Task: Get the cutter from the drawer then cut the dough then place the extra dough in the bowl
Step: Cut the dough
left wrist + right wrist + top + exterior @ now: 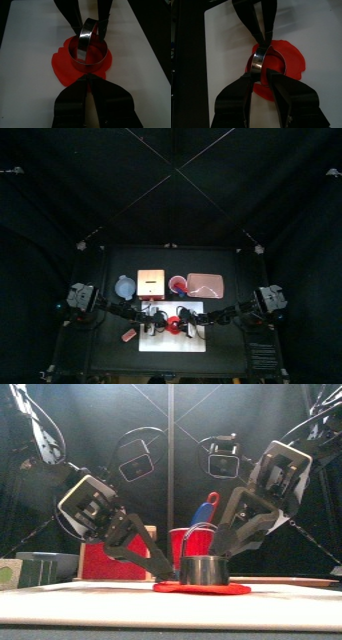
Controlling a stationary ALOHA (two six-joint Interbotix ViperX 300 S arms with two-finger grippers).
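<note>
Nearest the table's front, a small pink-red thing (130, 335) is seen just off the left edge of the white cutting board (27, 45); it is too small to be identified. On the board a flat red dough (63, 70) is spread, and the round metal cutter (203, 570) is set down on it, ringed by dough on all sides, with its flat metal band handle raised upright above the ring. The cutter is approached from both sides. The left gripper (89, 79) is lowered from the left, its jaws drawn together and their tips placed at the cutter's rim over the dough; whether the rim is nipped between them cannot be told. The right gripper (263, 70) is lowered from the right, its jaws clamped on the upright handle. Behind the board a red cup (187, 542) is stood, with a blue toy knife (203, 512) and a red one (214, 499) held in it. In the same back row, the pale wooden box (150, 281) with its red drawer front (114, 562) is placed left of the cup, the blue-grey bowl (124, 286) just beside the box on its left, and the flat pink tray (205, 284) to the cup's right.
</note>
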